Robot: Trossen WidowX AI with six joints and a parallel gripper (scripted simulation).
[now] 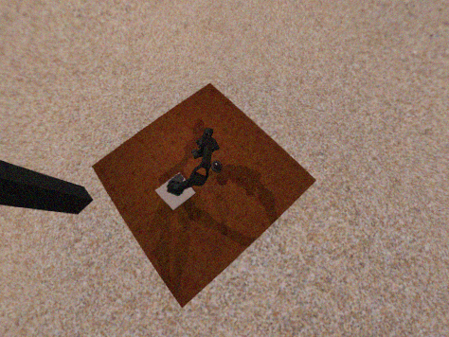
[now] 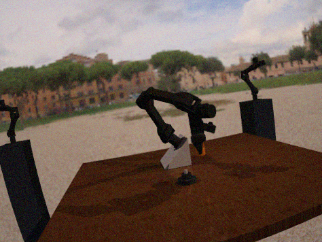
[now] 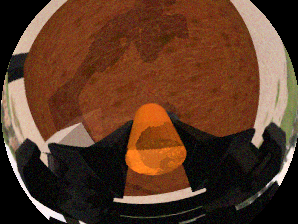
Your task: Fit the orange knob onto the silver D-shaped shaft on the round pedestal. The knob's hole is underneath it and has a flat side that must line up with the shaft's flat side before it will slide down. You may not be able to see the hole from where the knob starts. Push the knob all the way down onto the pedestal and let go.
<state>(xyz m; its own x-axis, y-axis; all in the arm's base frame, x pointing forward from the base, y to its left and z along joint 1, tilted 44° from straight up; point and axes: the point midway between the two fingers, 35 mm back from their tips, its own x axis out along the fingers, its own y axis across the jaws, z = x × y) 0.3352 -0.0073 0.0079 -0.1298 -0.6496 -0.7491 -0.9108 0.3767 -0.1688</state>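
Observation:
My gripper (image 2: pixel 199 144) (image 3: pixel 154 163) is shut on the orange knob (image 2: pixel 202 149) (image 3: pixel 153 141) and holds it clear above the brown table (image 2: pixel 255 194) (image 1: pixel 246 218). The knob hangs with its narrow end pointing down; its hole is hidden. The round dark pedestal (image 2: pixel 186 179) (image 1: pixel 217 166) stands on the table in front of the arm's base, with the short silver shaft (image 2: pixel 185 170) upright on it. In the exterior view the knob is behind and a little to the right of the pedestal, well above it. In the overhead view the arm (image 1: pixel 206 144) hides the knob.
The arm's base sits on a white plate (image 1: pixel 174 200) (image 2: pixel 176 158) near the table's middle. Two dark posts (image 2: pixel 257 117) (image 2: pixel 20 190) with small camera arms stand off the table at the back right and front left. A dark bar (image 1: pixel 43 189) shows left of the table.

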